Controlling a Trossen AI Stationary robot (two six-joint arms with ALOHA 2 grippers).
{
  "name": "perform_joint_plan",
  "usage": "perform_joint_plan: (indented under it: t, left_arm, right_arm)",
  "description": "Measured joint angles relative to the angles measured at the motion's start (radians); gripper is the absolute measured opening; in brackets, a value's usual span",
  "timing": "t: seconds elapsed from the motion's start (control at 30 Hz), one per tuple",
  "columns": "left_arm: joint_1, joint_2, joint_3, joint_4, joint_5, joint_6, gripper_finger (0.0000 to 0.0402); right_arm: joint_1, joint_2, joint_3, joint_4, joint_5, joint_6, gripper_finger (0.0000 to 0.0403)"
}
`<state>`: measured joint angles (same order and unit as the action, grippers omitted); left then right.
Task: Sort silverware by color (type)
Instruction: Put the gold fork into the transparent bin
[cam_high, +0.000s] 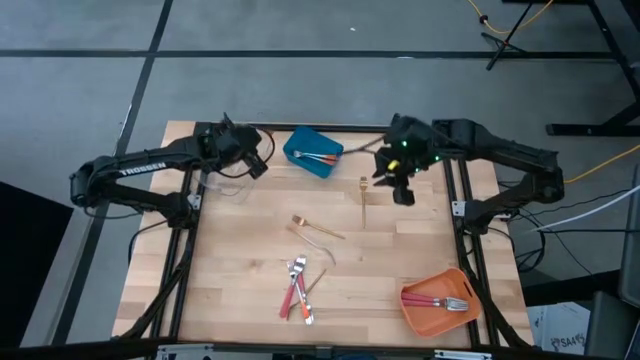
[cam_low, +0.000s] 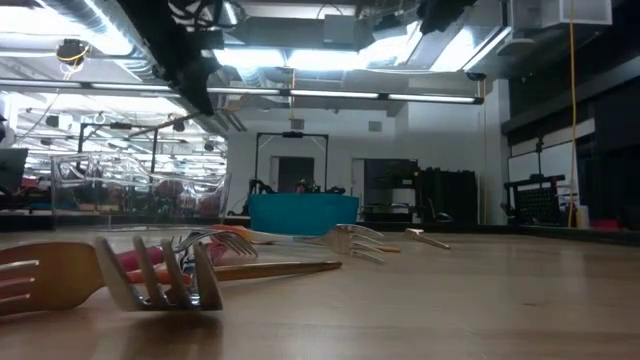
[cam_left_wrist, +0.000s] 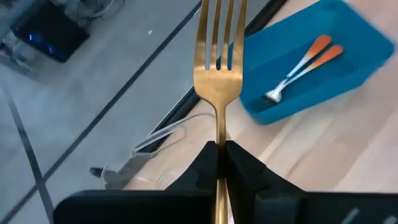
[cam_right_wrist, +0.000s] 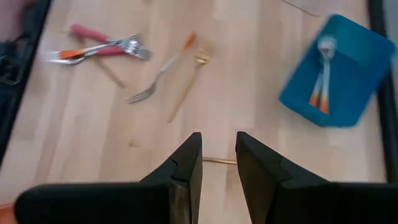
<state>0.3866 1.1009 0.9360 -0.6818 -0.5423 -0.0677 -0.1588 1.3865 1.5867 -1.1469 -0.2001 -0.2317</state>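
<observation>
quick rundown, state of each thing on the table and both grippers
left gripper: shut on gold fork, over the clear bin
right gripper: open, empty, above a gold utensil
blue bin: holds orange-handled pieces
orange bin: holds red-handled pieces
loose silverware: unsorted on the table

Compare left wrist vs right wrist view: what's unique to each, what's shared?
Left wrist only: the left claw shut on a gold fork, tines forward, and a clear bin at the table edge.
Right wrist only: the right claw open above a gold utensil, with a scattered pile of forks beyond it.
Both: the blue bin holding two orange-handled utensils.
</observation>
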Motion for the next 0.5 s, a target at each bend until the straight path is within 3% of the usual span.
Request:
perform_joint_plan:
  t: [0.3,0.5]
  left_arm:
    - [0.124,0.071,0.0,-0.177,0.078,-0.008,0.001]
    - [0.167,0.134,-0.036,-0.192,0.089,-0.008,0.001]
  right_arm:
    - [0.133,0.0,0.0,-0.007,0.027,0.0,0.0088]
    - [0.168,0.0,0.0,-0.008,0.078,0.0,0.0088]
